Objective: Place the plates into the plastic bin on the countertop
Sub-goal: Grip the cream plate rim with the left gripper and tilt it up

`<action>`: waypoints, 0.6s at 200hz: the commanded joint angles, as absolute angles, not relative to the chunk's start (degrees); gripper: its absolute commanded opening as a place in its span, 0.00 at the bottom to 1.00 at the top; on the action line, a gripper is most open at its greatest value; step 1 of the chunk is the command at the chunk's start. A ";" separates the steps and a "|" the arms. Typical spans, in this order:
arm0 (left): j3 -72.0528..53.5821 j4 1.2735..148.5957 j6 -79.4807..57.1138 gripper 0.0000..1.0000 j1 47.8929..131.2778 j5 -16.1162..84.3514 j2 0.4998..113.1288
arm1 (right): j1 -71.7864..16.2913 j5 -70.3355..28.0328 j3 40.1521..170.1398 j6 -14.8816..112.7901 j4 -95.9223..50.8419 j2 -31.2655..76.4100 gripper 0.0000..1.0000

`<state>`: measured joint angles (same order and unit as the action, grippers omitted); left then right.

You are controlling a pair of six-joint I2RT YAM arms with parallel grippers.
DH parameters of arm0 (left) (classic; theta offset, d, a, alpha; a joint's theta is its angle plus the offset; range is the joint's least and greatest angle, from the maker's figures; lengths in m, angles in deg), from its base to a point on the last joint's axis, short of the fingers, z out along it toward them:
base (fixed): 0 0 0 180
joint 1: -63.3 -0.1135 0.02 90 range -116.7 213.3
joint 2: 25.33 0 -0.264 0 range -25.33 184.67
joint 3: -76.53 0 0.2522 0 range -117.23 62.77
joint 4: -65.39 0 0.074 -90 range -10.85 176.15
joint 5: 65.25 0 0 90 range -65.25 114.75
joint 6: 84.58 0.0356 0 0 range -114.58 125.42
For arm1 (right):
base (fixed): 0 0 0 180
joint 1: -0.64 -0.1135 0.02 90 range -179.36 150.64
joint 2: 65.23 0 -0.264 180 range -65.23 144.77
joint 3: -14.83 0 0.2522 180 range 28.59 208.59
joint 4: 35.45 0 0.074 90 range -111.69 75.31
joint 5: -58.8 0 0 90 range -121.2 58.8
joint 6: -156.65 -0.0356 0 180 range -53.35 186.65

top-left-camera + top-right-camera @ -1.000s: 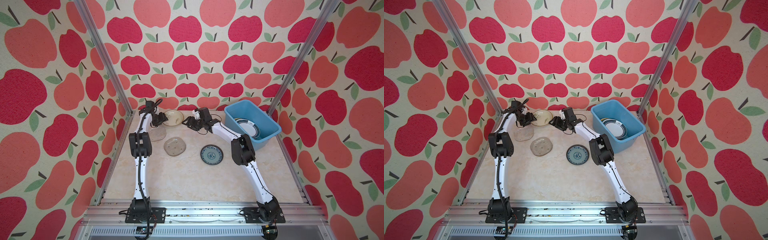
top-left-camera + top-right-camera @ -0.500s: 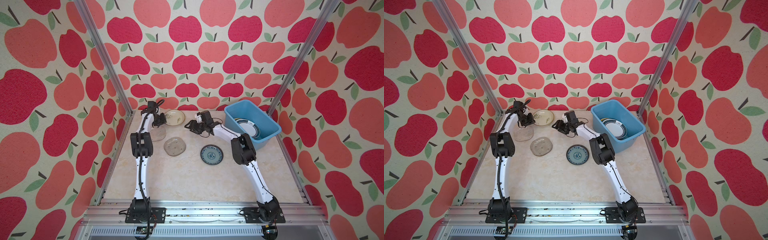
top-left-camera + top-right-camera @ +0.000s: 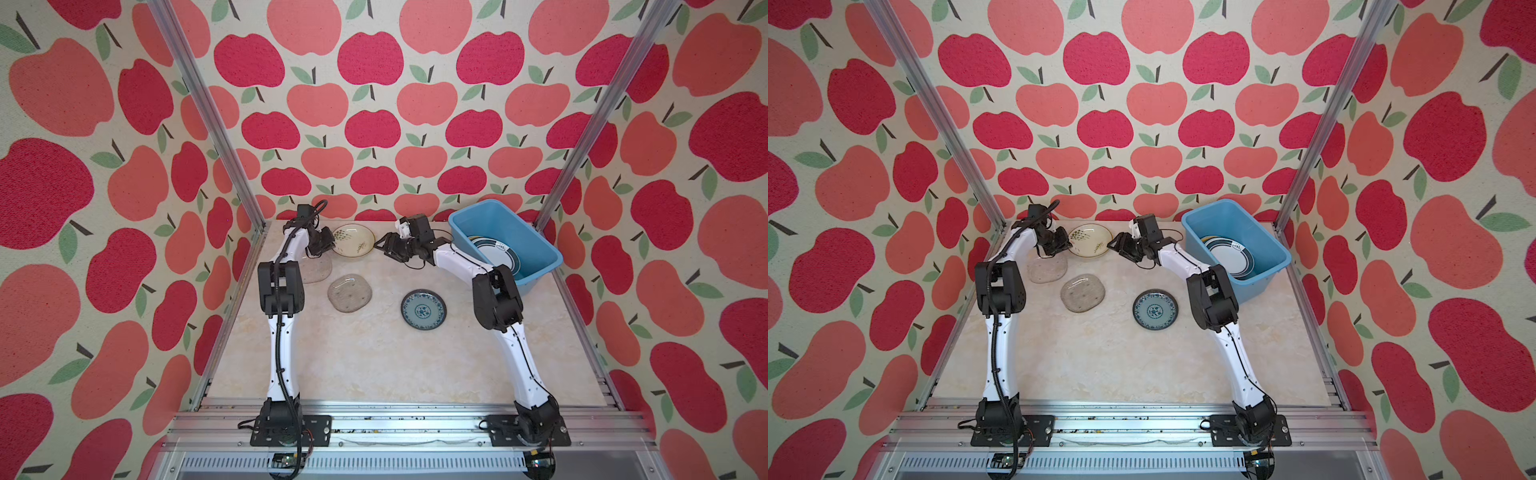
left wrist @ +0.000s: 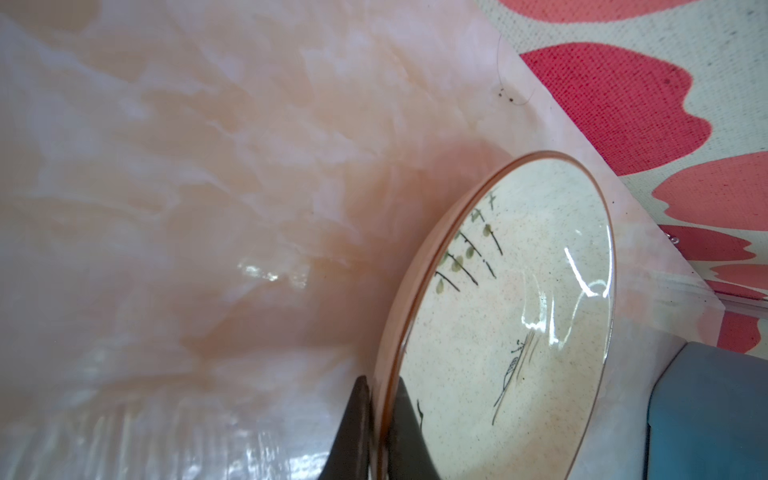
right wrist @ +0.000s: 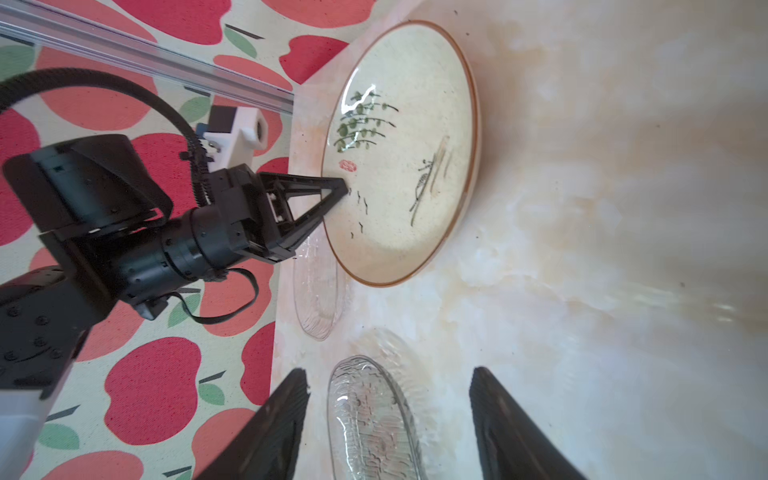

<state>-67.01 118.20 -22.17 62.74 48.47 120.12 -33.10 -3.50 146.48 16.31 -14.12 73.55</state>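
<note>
The cream plate with a plant drawing [image 3: 353,240] [image 3: 1090,240] [image 4: 507,316] [image 5: 399,153] lies at the back of the countertop [image 3: 374,353]. My left gripper [image 3: 330,245] [image 3: 1068,245] [image 4: 382,395] [image 5: 343,189] is shut on its left rim. My right gripper [image 3: 380,245] [image 3: 1113,245] [image 5: 388,374] hangs open just right of that plate, holding nothing. Two clear glass plates [image 3: 350,293] [image 3: 318,268] [image 5: 370,419] [image 5: 316,299] and a small blue-patterned plate [image 3: 423,310] [image 3: 1155,310] lie nearer the front. The plastic bin [image 3: 494,220] [image 3: 1229,218] at the back right holds a white dark-rimmed plate [image 3: 496,255] [image 3: 1231,257].
Apple-patterned walls and aluminium rails [image 3: 245,270] close in the countertop on three sides. The back wall stands right behind the cream plate. The left arm's forearm crosses over part of the far glass plate in both top views.
My left gripper's jaws have closed from open onto the cream plate's rim. The right gripper has shifted only slightly and stays open.
</note>
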 commanded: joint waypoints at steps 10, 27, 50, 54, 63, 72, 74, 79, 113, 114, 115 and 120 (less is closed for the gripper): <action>-66.13 119.23 -24.19 0.00 64.11 48.85 108.62 | -33.78 -3.92 145.59 20.94 -9.39 64.74 0.65; -64.26 122.76 -24.27 0.00 65.34 47.71 103.32 | -34.16 -4.24 144.19 23.69 -5.40 60.33 0.66; -60.30 127.78 -25.66 0.00 68.01 44.08 95.17 | -34.52 -5.04 141.05 28.22 1.27 53.07 0.67; -59.51 128.60 -26.17 0.00 68.50 43.52 93.70 | -34.64 -5.45 140.40 29.06 2.90 51.69 0.67; -57.61 130.26 -27.26 0.00 69.67 42.57 90.43 | -34.65 -6.68 138.61 30.59 5.95 48.43 0.67; -55.48 131.73 -28.54 0.00 70.89 41.49 87.16 | -34.52 -8.08 136.58 31.46 8.54 45.08 0.67; -54.93 131.91 -28.86 0.00 71.26 41.39 86.40 | -34.52 -8.37 136.01 31.55 9.00 44.33 0.67; -53.53 132.36 -29.63 0.00 72.04 40.96 84.47 | -34.36 -8.93 134.60 31.94 9.95 42.40 0.67; -42.47 131.77 -36.23 0.00 78.56 39.50 71.18 | -33.30 -9.21 124.72 32.33 13.08 29.67 0.67; -42.19 131.65 -36.50 0.00 78.79 39.55 70.87 | -33.25 -9.13 124.29 32.31 13.05 29.33 0.68; -41.92 131.55 -36.67 0.00 79.04 39.53 70.49 | -33.23 -9.05 123.99 32.26 13.08 28.94 0.68; -40.82 131.45 -37.62 0.00 80.12 39.57 69.11 | -33.09 -8.45 122.53 32.17 13.18 27.08 0.68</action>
<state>-45.94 131.18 -30.87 76.81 40.01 75.29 -34.04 -8.00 128.42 29.90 7.43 33.82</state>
